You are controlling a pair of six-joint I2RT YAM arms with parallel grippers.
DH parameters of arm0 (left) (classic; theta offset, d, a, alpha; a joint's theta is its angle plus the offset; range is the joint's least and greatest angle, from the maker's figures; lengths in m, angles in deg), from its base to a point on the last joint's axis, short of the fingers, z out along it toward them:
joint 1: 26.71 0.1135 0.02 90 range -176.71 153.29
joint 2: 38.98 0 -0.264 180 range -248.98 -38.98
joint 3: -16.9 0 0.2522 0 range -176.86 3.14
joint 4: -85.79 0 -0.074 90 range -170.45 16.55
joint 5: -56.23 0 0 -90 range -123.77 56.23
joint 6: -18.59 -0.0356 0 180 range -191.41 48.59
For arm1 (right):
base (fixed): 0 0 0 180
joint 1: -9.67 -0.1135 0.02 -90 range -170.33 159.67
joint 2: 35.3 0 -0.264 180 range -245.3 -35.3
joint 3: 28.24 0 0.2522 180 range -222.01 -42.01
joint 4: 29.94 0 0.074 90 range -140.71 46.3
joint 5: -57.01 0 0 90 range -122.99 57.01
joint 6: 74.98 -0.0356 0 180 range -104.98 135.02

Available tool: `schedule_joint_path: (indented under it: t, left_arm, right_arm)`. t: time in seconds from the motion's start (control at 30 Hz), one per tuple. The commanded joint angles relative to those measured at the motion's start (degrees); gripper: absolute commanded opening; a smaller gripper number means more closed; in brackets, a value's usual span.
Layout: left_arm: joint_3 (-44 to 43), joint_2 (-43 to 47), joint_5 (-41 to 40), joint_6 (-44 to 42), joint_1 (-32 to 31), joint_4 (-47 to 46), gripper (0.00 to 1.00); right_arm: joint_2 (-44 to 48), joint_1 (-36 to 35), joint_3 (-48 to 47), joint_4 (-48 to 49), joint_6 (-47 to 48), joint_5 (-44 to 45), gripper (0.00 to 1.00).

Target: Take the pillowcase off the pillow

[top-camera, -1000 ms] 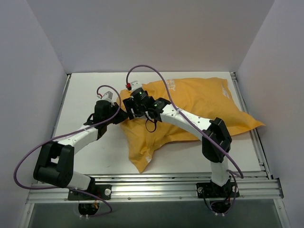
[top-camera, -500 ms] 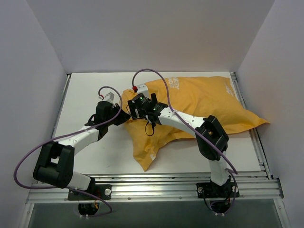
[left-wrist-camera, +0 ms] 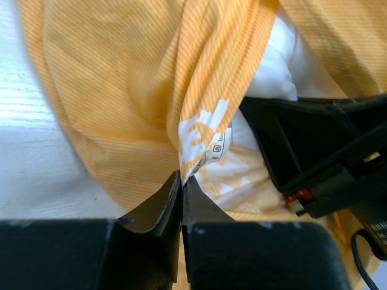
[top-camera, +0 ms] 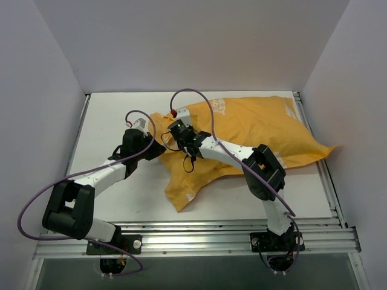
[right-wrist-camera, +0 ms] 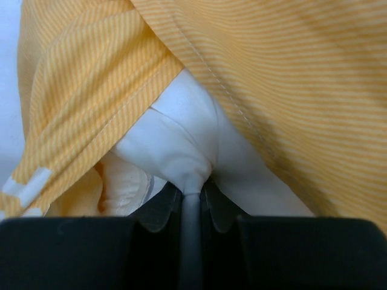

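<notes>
The orange-yellow pillowcase (top-camera: 254, 130) lies across the middle and right of the table with the pillow inside it. At its left, open end my left gripper (top-camera: 158, 147) is shut on the pillowcase hem (left-wrist-camera: 193, 142), pinched near a small label. My right gripper (top-camera: 175, 130) reaches into the same opening and is shut on a bunched fold of the white pillow (right-wrist-camera: 187, 151). In the left wrist view the pillow (left-wrist-camera: 275, 66) shows white between the orange folds, and the right gripper's black body (left-wrist-camera: 326, 151) sits just to the right.
A metal rail (top-camera: 193, 232) runs along the table's near edge with both arm bases on it. White walls close in the left, back and right sides. Purple cables (top-camera: 193, 96) loop above both wrists. Bare white tabletop (top-camera: 109, 115) shows at the left.
The right gripper has moved down into the pillowcase opening and shut on the white pillow. The cloth's near-left corner has shifted a little. The left gripper has kept its pinch on the hem.
</notes>
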Motion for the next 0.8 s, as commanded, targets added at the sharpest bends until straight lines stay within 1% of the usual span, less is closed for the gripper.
schedule_joint_path:
  t: [0.0, 0.07, 0.1, 0.13, 0.2, 0.4, 0.5, 0.6, 0.7, 0.77]
  left_arm:
    - [-3.5, 2.1, -4.5, -1.3, 0.7, 4.2, 0.09]
    - [-4.6, 3.0, -8.1, -1.3, 1.3, 6.5, 0.09]
    - [-5.0, 3.5, -9.3, -1.2, 1.7, 7.6, 0.09]
    - [-5.3, 3.8, -12.0, -1.1, 1.9, 8.0, 0.09]
    - [-6.4, 4.7, -13.9, -1.0, 2.1, 8.4, 0.09]
    - [-9.2, 4.4, -15.3, -1.1, 2.0, 8.3, 0.10]
    - [-10.7, 2.9, -15.6, -1.0, 2.0, 9.2, 0.10]
    - [-11.6, 1.3, -15.1, -0.3, 1.9, 8.9, 0.11]
    - [-12.4, 1.0, -14.9, 0.1, 1.8, 7.2, 0.11]
    - [-13.3, 1.6, -15.0, -0.2, 1.8, 6.5, 0.15]
  right_arm:
    - [2.1, 4.2, 4.7, -9.8, -1.0, -2.1, 0.00]
    - [5.7, 6.1, 7.6, -8.5, -0.8, -5.1, 0.00]
    - [9.6, 6.6, 9.0, -7.9, -0.2, -8.2, 0.00]
    - [11.6, 7.0, 11.0, -6.8, 1.3, -10.0, 0.00]
    - [17.0, 7.1, 12.9, -6.0, 3.4, -15.3, 0.00]
    - [26.4, 7.1, 17.6, -5.3, 6.9, -28.0, 0.00]
    - [30.8, 7.1, 20.0, -2.4, 6.9, -34.1, 0.00]
    - [32.1, 7.0, 20.5, -0.3, 6.9, -37.3, 0.00]
    - [29.5, 6.4, 18.9, -3.6, 8.8, -37.2, 0.00]
    - [28.9, 6.2, 19.6, -3.6, 9.1, -37.9, 0.00]
